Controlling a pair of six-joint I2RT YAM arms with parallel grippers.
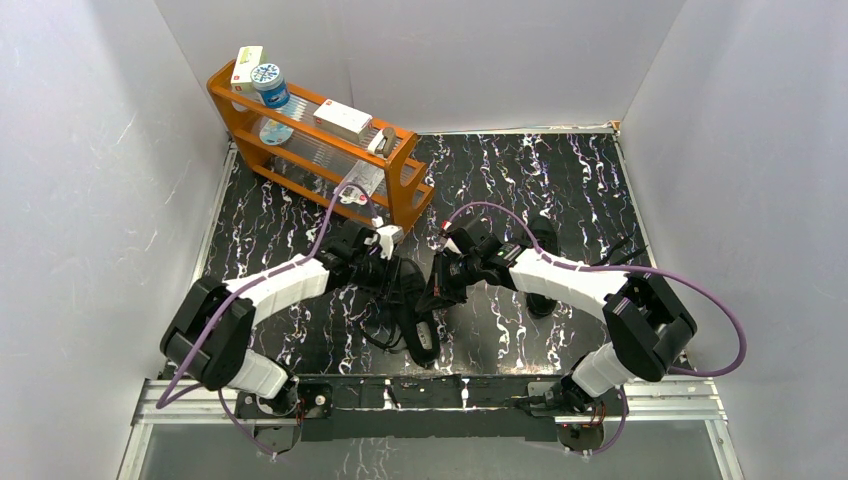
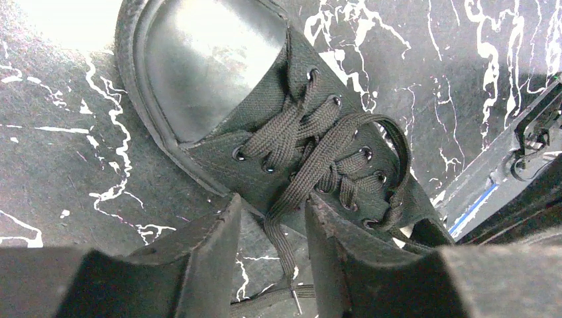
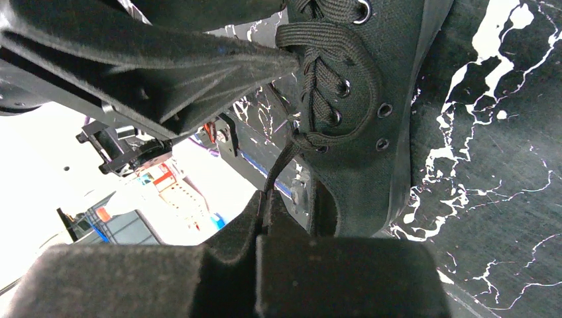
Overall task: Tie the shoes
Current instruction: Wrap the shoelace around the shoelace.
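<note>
One black shoe lies at the table's middle between both arms, and the other shoe lies to the right, partly under the right arm. In the left wrist view the shoe shows its toe cap and crossed laces. My left gripper is open at the shoe's side, with one loose lace strand hanging untouched between its fingers. My right gripper is shut on a lace strand that runs taut up to the shoe's eyelets. In the top view the left gripper and right gripper stand close together.
An orange rack holding small boxes and a blue-capped bottle stands at the back left. White walls close in the black marbled tabletop on three sides. In the right wrist view a left finger reaches across to the laces.
</note>
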